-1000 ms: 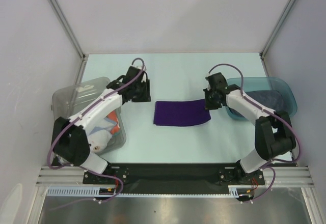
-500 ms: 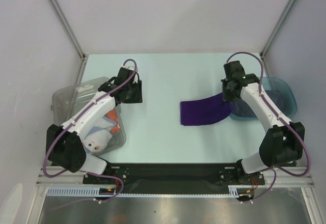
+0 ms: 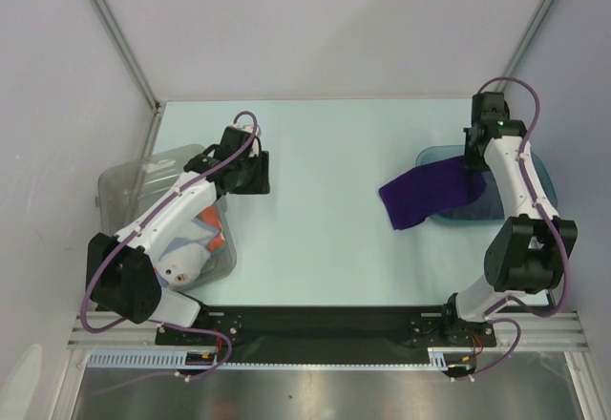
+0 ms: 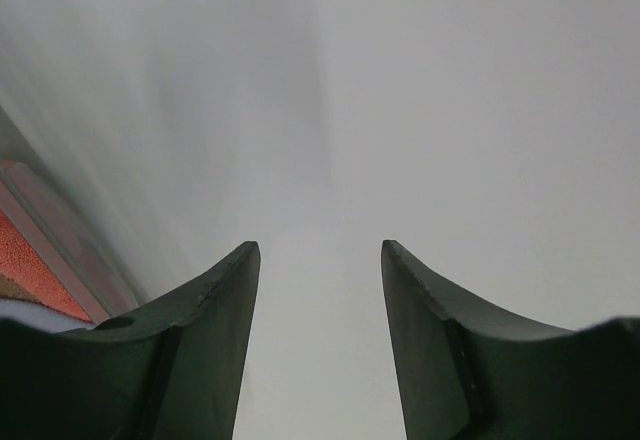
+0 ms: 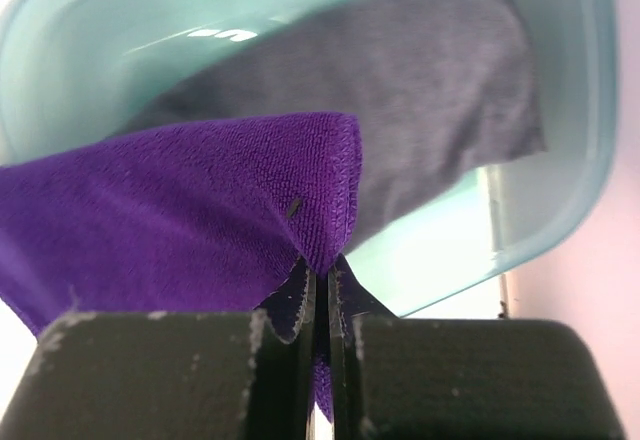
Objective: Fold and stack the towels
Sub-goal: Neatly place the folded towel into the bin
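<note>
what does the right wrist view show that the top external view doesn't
Only the right wrist view: the right claw pinched shut on a corner of the soft purple towel, and, plainly, the folded dark grey towel lying in the translucent teal plastic tray. Only the top external view: the left claw near the clear plastic bin, which holds orange and light blue cloths. Both: the purple towel reaching across the teal tray's rim.

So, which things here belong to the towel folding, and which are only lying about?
Job: purple towel, held in the right pincer; teal tray and the grey towel in it; bunched towels in the clear bin.
Lying about: clear bin.
</note>
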Available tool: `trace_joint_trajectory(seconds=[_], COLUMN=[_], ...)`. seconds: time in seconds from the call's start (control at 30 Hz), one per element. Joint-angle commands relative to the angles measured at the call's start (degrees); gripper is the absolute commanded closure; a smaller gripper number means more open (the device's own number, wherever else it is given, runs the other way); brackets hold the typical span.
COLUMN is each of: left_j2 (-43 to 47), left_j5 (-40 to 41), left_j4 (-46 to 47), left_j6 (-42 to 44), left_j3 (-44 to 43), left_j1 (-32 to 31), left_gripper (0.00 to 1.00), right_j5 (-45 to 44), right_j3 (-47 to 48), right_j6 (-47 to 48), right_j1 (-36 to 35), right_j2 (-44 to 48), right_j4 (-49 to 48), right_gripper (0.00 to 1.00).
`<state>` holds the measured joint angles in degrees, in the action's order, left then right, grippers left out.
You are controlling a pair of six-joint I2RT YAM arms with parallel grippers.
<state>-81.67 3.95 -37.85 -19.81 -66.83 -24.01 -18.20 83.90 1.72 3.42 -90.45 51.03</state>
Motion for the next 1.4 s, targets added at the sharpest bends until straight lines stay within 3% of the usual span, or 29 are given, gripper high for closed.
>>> trace_joint_trajectory(seconds=[0.0,0.3,0.63,1.0,1.07,1.13,1.2,1.37], left_j2=[0.81,0.37,-2.27,-8.59,-10.08,-11.14,-11.41,-7.21], left_j5=[-1.05,1.77,2.47,2.21,2.21,3.34,4.22,6.68], left_j4=[1.37,-3.2,-7.5,-10.05,-10.67,-11.11,-12.42,-10.76], left_j6=[1.97,3.64,4.26,4.43,4.43,4.7,4.7,4.26], left_j3=[-0.49,-5.59,-13.41,-22.2,-23.69,-24.23,-25.37,-23.8], left_j1=[0.28,0.19,0.19,0.19,0.19,0.19,0.19,0.19], left_gripper=[0.42,0.41,0.4,0.38,0.38,0.38,0.37,0.33], right_j5=[-2.37,1.06,1.5,8.34,8.61,8.09,7.83,3.44], right_j3=[3.29,5.05,6.37,9.44,10.14,12.68,13.92,15.32], right_j6=[3.47,8.21,12.34,13.32,11.66,10.42,8.66,6.37], right_j1=[3.95,13.0,16.87,23.73,24.7,25.14,24.88,20.76], right_j2=[-1.39,-5.43,-10.35,-17.56,-18.44,-19.76,-19.5,-15.55], right_j4=[-3.02,-6.73,-10.24,-14.28,-14.81,-12.98,-10.86,-7.53], right_gripper=[1.0,1.0,1.0,1.0,0.87,0.58,0.45,0.38])
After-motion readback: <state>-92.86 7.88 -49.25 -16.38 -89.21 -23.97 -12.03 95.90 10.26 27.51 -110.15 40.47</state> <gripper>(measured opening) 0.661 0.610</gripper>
